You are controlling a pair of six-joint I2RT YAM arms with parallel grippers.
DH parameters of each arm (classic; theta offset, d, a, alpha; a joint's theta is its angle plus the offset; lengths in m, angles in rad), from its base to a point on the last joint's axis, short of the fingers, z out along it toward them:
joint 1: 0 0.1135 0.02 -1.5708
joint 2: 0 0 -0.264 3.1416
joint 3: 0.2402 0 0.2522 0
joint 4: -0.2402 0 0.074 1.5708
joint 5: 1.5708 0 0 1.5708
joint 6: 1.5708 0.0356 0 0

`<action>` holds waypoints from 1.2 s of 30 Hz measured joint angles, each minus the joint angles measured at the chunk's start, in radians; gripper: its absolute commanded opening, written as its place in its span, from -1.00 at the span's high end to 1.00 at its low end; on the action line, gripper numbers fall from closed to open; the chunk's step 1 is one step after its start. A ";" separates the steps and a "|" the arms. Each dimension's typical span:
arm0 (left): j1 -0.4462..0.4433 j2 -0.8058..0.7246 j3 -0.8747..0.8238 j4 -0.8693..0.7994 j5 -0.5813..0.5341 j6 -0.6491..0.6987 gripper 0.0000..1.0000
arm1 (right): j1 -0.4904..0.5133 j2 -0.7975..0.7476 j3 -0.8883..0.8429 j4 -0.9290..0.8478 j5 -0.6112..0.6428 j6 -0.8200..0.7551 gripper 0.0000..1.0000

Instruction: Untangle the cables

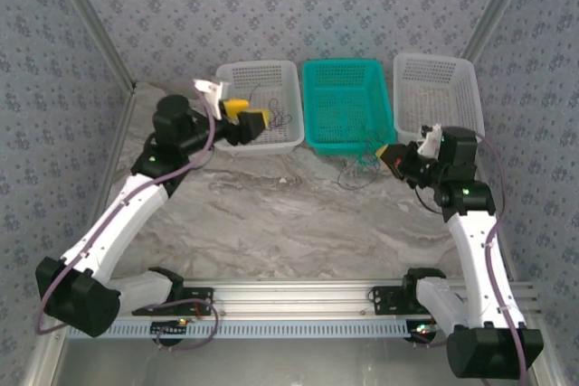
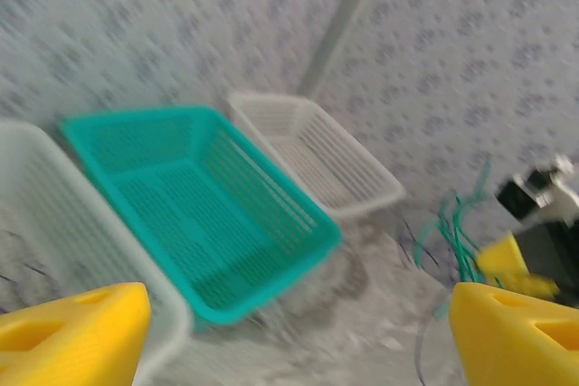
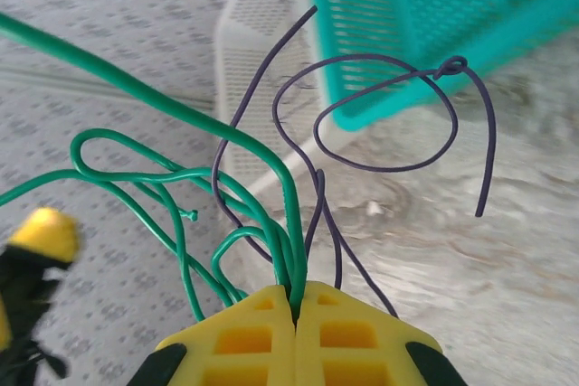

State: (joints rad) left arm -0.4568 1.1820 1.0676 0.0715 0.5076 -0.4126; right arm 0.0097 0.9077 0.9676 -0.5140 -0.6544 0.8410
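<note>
Cables of thin green wire [image 3: 136, 88] and dark purple-grey wire [image 3: 389, 169] are bunched in the clenched right pincer [image 3: 296, 300], the strands being pinched together where they converge. Their loose loops are hung over the marble-patterned desk [image 1: 271, 214], just in front of the teal plastic mesh basket [image 1: 339, 106], toward its right corner. The wires are judged to be very light, soft and springy, and likely to slip or to drag one another along. A single strand is best taken near a free end, away from the small knot-like twist in the dark loop. Left of the teal basket, the left pincer [image 1: 249, 122] is held released, fingers wide apart, over a white mesh basket [image 1: 237, 88], in which one fine dark strand [image 1: 280, 117] is seen lying.
</note>
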 measured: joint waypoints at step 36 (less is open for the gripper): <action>-0.207 0.272 -0.079 0.564 0.101 -0.452 1.00 | 0.327 0.253 0.286 0.334 0.200 0.143 1.00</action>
State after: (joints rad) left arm -0.6640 1.4536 0.9886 0.6353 0.6090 -0.8646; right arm 0.3367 1.1606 1.2533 -0.1799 -0.4549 0.9836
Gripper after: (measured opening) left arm 0.043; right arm 0.061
